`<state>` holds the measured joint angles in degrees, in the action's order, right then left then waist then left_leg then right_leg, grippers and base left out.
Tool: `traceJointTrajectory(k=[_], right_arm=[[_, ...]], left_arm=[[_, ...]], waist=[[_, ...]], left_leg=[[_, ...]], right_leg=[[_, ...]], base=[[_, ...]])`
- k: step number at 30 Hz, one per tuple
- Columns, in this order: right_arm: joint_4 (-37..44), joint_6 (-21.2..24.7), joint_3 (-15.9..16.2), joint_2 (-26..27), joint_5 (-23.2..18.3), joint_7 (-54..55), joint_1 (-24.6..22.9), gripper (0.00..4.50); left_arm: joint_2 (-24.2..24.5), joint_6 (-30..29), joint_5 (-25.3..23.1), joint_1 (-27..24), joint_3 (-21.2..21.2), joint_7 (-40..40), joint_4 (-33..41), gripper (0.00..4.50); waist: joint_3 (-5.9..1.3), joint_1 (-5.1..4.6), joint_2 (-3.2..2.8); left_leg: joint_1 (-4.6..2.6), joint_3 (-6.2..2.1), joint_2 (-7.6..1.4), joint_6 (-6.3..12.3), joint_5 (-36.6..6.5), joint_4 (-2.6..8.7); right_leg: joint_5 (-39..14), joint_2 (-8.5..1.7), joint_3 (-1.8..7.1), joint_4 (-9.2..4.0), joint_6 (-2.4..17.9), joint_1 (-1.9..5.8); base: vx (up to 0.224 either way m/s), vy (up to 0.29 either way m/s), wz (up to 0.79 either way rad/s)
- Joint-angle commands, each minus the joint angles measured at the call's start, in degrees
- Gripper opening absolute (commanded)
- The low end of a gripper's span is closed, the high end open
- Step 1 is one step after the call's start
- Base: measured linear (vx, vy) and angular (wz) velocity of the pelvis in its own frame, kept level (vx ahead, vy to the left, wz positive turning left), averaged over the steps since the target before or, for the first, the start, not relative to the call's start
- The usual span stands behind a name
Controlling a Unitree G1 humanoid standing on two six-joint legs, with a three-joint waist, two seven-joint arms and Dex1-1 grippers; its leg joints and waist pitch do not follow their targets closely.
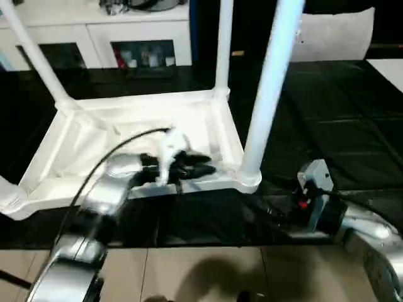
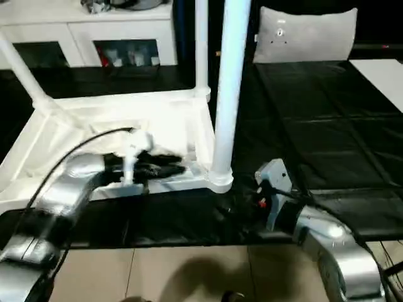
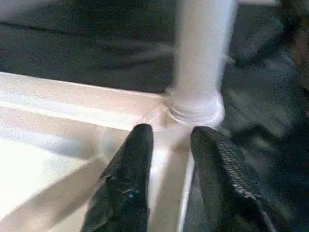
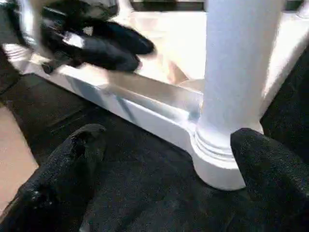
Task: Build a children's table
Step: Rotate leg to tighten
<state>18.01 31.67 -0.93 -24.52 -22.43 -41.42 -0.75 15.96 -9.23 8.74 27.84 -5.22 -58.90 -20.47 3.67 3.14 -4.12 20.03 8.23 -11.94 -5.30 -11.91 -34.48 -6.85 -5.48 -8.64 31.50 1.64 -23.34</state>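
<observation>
The children's table lies upside down on the black surface, its ribbed underside (image 1: 88, 135) facing up. Four white legs stand in corner sockets: a near right leg (image 1: 267, 94), a far right leg (image 1: 223, 44), a near left leg and a tilted far left leg (image 1: 38, 56). My left gripper (image 1: 208, 168) hovers over the underside, pointing at the near right socket (image 3: 195, 111); its fingers (image 3: 137, 145) are a little apart with nothing between them. My right gripper (image 4: 169, 133) hovers low over the black surface just outside that corner, jaws spread wide with the leg's base (image 4: 217, 159) ahead between them, not touching.
A white glass-doored cabinet (image 1: 138, 31) stands behind the work surface. A grey cushion (image 2: 305, 31) rests at the back right. The black cover (image 1: 340, 113) stretches to the right of the table. Beige floor tiles (image 1: 208, 270) show below the surface's near edge.
</observation>
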Motion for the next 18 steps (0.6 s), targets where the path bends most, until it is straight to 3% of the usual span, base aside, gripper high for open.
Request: traceJointTrajectory(k=[1,2,3,4,5,7,9,11,13,16,17,18], right_arm=[[1.5,0.7,0.6,1.1,1.0,2.6,-0.5,4.5],[1.8,1.0,1.1,3.0,1.8,5.3,-0.8,4.5],[1.9,0.9,1.3,4.0,2.2,6.4,-0.9,4.5],[2.0,0.8,1.4,4.6,2.4,7.2,-1.0,4.5],[2.2,0.2,2.1,6.7,3.3,9.6,-1.3,4.5],[2.3,0.3,2.6,7.5,3.6,10.7,-1.5,4.5],[2.1,-0.2,3.3,9.1,4.5,12.9,-2.1,4.5],[1.9,0.4,3.8,9.7,5.6,15.1,-2.8,4.5],[1.7,0.1,4.4,9.7,6.7,16.0,-3.3,4.5],[2.3,1.1,5.0,11.3,8.9,19.6,-4.3,4.5],[2.4,1.1,5.2,11.7,10.1,21.3,-4.6,4.5],[2.3,0.6,5.4,11.7,10.7,21.9,-4.7,4.5]], left_arm=[[-1.1,-2.7,1.7,-2.4,1.5,3.6,5.1,1.7],[-3.1,-4.8,3.3,-6.6,2.9,6.9,10.8,1.89],[-3.8,-5.5,3.9,-8.5,3.2,8.0,13.3,1.89],[-4.3,-5.9,4.1,-9.8,3.4,8.6,15.0,1.9],[-5.6,-6.6,3.0,-13.4,3.8,11.9,19.2,1.92],[-6.0,-7.0,2.3,-15.2,3.8,13.7,21.2,2.16],[-6.8,-8.4,1.0,-18.3,4.6,17.6,24.7,2.32],[-6.2,-9.9,-0.5,-20.9,4.6,20.0,27.4,2.47],[-5.7,-10.6,-1.5,-22.5,4.5,21.4,28.9,2.7],[-6.7,-13.1,-3.0,-26.2,6.3,27.3,32.2,2.7],[-7.4,-13.3,-3.2,-27.7,7.5,29.8,32.8,2.7],[-7.8,-13.6,-3.3,-28.5,8.1,31.0,33.0,2.7]], waist=[[-4.12,-0.31,1.07],[-4.08,-0.7,0.84],[-3.99,-1.09,1.08],[-4.1,-1.18,0.83],[-3.87,-1.77,1.43],[-3.85,-2.14,1.1],[-3.42,-2.82,1.57],[-3.23,-3.54,0.94],[-3.14,-4.28,0.72],[-2.82,-5.27,0.07],[-2.48,-5.8,0.25],[-2.43,-6.28,0.3]], left_leg=[[0.21,0.72,-0.02,3.49,-12.4,3.59],[0.09,0.77,0.16,3.84,-13.1,3.48],[0.5,0.66,0.03,4.02,-13.4,3.62],[0.3,0.55,-0.11,3.84,-13.7,3.67],[0.45,0.58,0.04,4.08,-14.8,3.66],[0.37,0.46,0.15,3.86,-16.0,3.62],[0.45,0.42,0.37,3.68,-18.0,3.62],[0.0,0.15,0.32,3.5,-20.0,3.67],[0.16,-0.33,-0.08,3.4,-22.1,4.16],[-0.33,-1.02,-0.64,3.07,-26.4,4.71],[0.04,-1.49,-0.98,2.71,-29.2,5.16],[-0.07,-1.76,-1.25,2.21,-31.8,5.35]], right_leg=[[-32.2,-2.39,1.26,-5.38,0.8,3.46],[-33.6,-2.2,0.9,-5.88,0.3,3.27],[-33.9,-2.35,0.76,-6.03,0.0,3.46],[-33.8,-2.41,0.77,-6.0,0.1,3.34],[-34.7,-2.02,0.65,-6.4,-0.8,3.11],[-35.8,-2.09,0.49,-6.53,-1.8,3.07],[-38.0,-1.81,-0.04,-7.33,-3.9,2.92],[-38.9,-1.86,-0.45,-7.78,-4.7,2.84],[-37.6,-1.76,-0.63,-7.8,-5.0,3.34],[-36.1,-1.92,-1.04,-7.89,-4.1,3.66],[-36.5,-1.78,-1.31,-7.74,-4.5,4.07],[-37.0,-1.8,-1.17,-7.37,-4.8,4.2]], base=[[0.0,0.0,0.0],[0.0,0.0,0.0],[0.0,0.0,0.0],[0.0,0.0,0.0],[0.0,0.0,0.0],[0.0,0.0,0.0],[0.0,0.0,0.0],[0.0,0.0,0.0],[0.0,0.0,0.0],[0.0,0.0,0.0],[0.0,0.0,0.0],[0.0,0.0,0.0]])
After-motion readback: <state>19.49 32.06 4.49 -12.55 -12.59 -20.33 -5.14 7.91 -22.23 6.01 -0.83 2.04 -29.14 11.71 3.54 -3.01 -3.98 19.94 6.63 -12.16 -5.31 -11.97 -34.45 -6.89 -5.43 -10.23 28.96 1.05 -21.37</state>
